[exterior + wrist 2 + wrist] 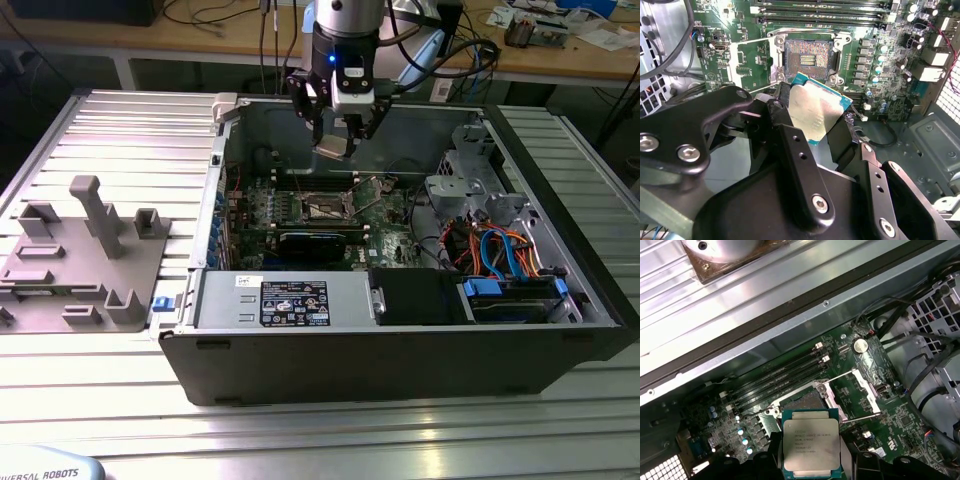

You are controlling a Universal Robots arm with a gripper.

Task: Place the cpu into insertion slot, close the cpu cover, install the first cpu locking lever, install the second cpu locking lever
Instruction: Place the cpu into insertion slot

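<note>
Cpu gripped by edges in claw, hovering above insertion slot; cpu cover swung open, so slot lies exposed.

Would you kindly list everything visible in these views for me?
case: one, black, open on the table
table: one, silvery, ribbed
fixture: one, grey, on the table at the exterior view's left
board: one, green, inside the case
slot: one, dark centre, on the board, uncovered
cover: one, silvery, swung open beside the slot
memory slots: several, black, near the slot
cables: several, orange and blue, inside the case
cpu: one, silver-grey, held above the board
gripper: one, black, shut on the cpu
</note>
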